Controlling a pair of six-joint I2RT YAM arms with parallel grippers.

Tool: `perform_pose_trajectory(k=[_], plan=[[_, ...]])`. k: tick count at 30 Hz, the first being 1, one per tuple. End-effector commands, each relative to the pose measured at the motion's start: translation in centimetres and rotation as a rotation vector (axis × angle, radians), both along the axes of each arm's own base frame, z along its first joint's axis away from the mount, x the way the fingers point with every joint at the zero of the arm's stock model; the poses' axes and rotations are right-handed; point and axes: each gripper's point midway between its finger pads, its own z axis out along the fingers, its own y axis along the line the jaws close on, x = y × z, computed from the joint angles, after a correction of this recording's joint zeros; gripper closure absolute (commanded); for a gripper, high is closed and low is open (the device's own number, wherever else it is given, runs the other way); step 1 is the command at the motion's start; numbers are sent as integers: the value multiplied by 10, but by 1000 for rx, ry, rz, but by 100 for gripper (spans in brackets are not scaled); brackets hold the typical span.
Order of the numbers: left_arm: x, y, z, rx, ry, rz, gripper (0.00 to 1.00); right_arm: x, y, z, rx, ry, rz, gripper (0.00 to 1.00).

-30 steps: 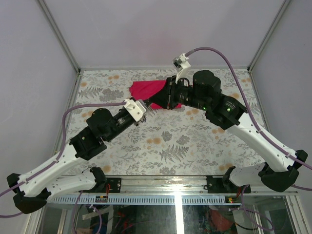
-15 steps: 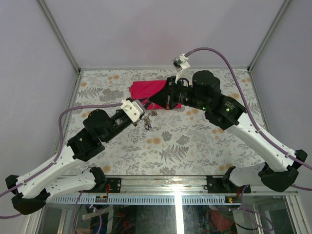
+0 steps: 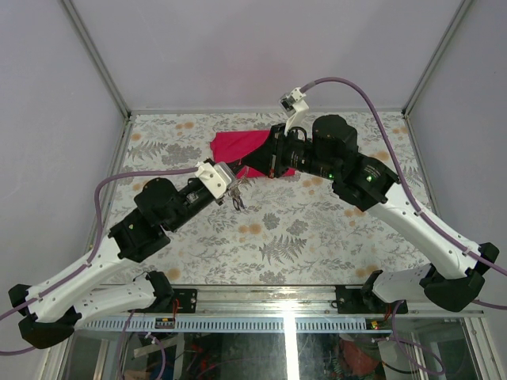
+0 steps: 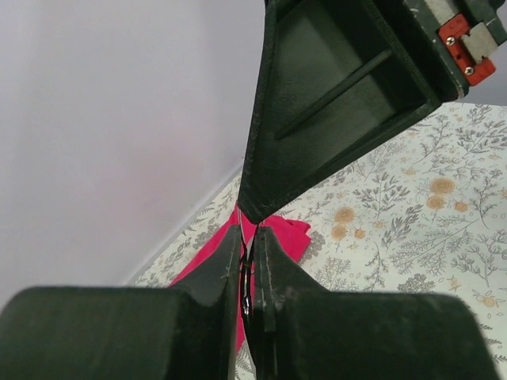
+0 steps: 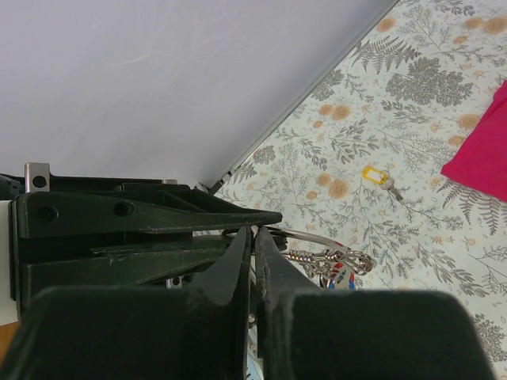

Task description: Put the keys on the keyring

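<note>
1. Left gripper (image 4: 247, 237) has its fingers squeezed on the thin keyring (image 5: 310, 236), up above the table (image 3: 317, 229).
2. Right gripper (image 5: 253, 234) is pressed together, tips right at the keyring. I cannot tell if it pinches it.
3. Some keys (image 5: 336, 273) hang under the keyring.
4. One key with a yellow tag (image 5: 374, 174) lies on the table, apart from the red cloth (image 3: 238, 144).
</note>
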Motion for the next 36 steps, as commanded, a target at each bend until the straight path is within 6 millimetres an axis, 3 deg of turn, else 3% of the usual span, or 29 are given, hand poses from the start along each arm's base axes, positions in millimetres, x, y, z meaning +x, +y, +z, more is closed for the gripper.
perform_pose_trajectory(k=[1, 3, 6, 8, 11, 14, 18, 22, 27, 36], plan=[[1, 4, 22, -71, -39, 18, 100, 0, 1, 17, 54, -44, 15, 100], [1, 4, 23, -78, -34, 21, 100, 0, -1, 18, 58, -60, 5, 93], [3, 5, 23, -85, -21, 31, 100, 2, -9, 28, 92, -120, -27, 71], [3, 6, 22, -88, -15, 37, 100, 4, -18, 34, 127, -161, -70, 62], [5, 8, 21, -94, -4, 53, 100, 11, -37, 40, 174, -220, -172, 57], [7, 10, 19, -102, 5, 69, 100, 21, -60, 34, 165, -255, -295, 57], [10, 13, 15, -105, 24, 94, 100, 40, -87, 3, 43, -262, -455, 56], [10, 13, 10, -88, 47, 98, 100, 53, -100, -49, -106, -223, -537, 56], [10, 16, 10, -83, 71, 114, 100, 56, -80, -109, -250, -117, -464, 54], [12, 36, 27, -119, 120, 197, 100, 55, 6, -200, -279, 72, -170, 54]])
